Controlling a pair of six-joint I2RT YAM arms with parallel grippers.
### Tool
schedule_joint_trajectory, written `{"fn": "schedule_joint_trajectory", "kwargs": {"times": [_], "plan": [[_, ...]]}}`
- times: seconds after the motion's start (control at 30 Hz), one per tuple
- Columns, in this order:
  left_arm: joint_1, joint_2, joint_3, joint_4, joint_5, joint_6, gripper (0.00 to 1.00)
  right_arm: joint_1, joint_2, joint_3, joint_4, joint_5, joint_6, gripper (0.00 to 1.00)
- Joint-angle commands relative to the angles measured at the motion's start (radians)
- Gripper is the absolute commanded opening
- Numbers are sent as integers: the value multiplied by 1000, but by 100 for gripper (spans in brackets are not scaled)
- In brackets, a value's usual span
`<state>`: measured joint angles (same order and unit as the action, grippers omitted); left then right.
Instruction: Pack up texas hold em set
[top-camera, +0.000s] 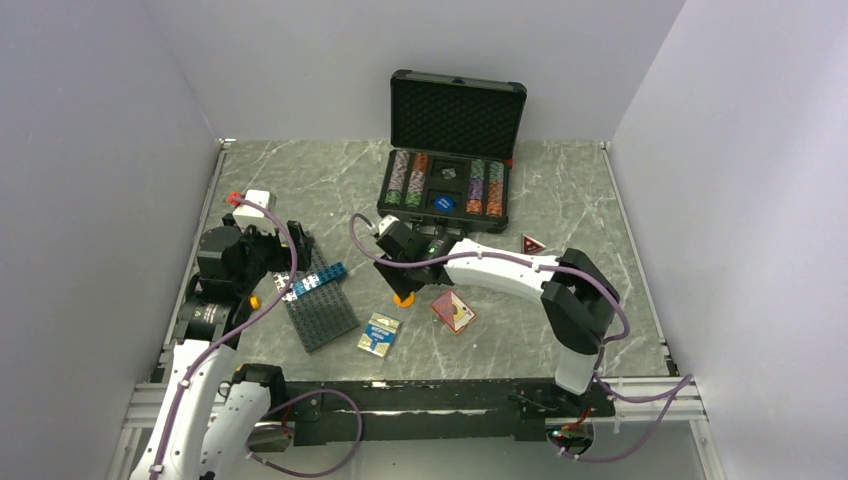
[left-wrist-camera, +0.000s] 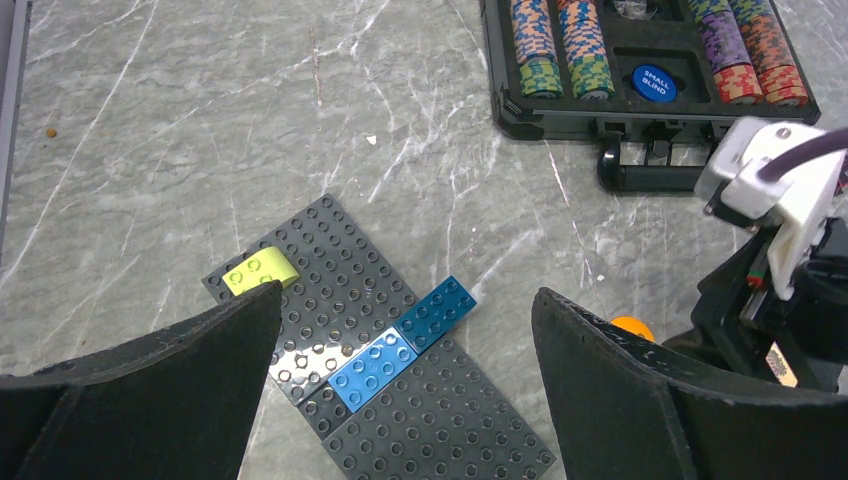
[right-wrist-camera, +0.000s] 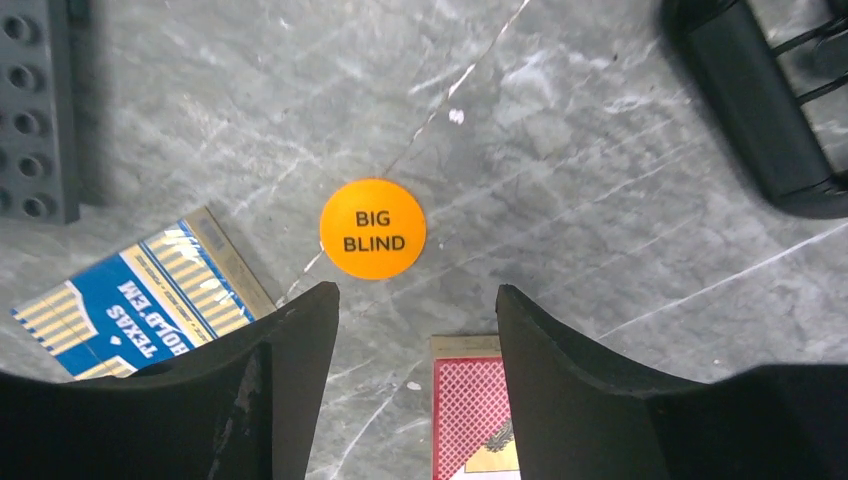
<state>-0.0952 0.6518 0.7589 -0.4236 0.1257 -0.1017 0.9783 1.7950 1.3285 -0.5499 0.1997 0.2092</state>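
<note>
Right gripper hangs, fingers spread, just over the orange disc (it reads BIG BLIND), lying flat on the table near a blue card deck and a red deck. Left gripper, likewise spread, hovers over the studded plate. Farther back, the black case stands open.

The red deck runs off the bottom edge; a finger covers part of the blue deck.
</note>
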Motion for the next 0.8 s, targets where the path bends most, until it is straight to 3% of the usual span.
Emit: {"fn": "schedule_joint_trajectory", "kwargs": {"times": [0.0, 0.3, 0.77], "plan": [[-2, -1, 8, 37, -10, -6, 99, 16, -24, -31, 51, 19, 33, 64], [-2, 0, 8, 36, -12, -6, 99, 16, 40, -27, 94, -43, 41, 69], [-3, 0, 8, 37, -3, -7, 99, 16, 129, -1, 104, -86, 56, 69]]}}
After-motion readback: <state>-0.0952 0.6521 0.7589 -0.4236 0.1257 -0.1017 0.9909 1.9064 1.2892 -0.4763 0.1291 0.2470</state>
